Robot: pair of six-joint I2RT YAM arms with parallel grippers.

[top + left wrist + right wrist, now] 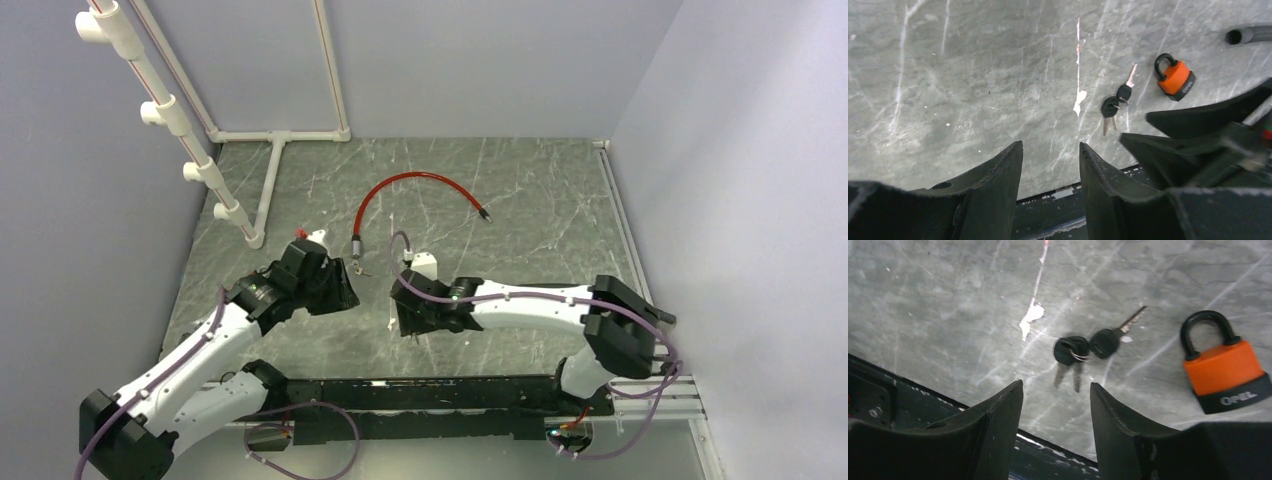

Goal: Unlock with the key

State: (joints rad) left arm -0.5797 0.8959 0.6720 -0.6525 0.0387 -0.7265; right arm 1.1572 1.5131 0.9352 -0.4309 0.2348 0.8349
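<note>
A ring of black-headed keys (1083, 347) lies flat on the grey marble table (948, 300), with an orange padlock (1224, 371) on its side just to the right, shackle seated in its body. In the left wrist view the keys (1113, 104) and the padlock (1175, 77) lie ahead and to the right. My right gripper (1056, 385) hangs open just short of the keys, nothing between its fingers. The left gripper (1050, 146) is open and empty too, further from the keys. From above, both grippers (340, 290) (410, 318) face each other mid-table.
A red cable (420, 180) curves across the far half of the table, its ends well away from the padlock. A white pipe frame (270, 180) stands at the back left. A black rail (420, 395) runs along the near edge. The right gripper's fingers (1198, 120) reach into the left wrist view.
</note>
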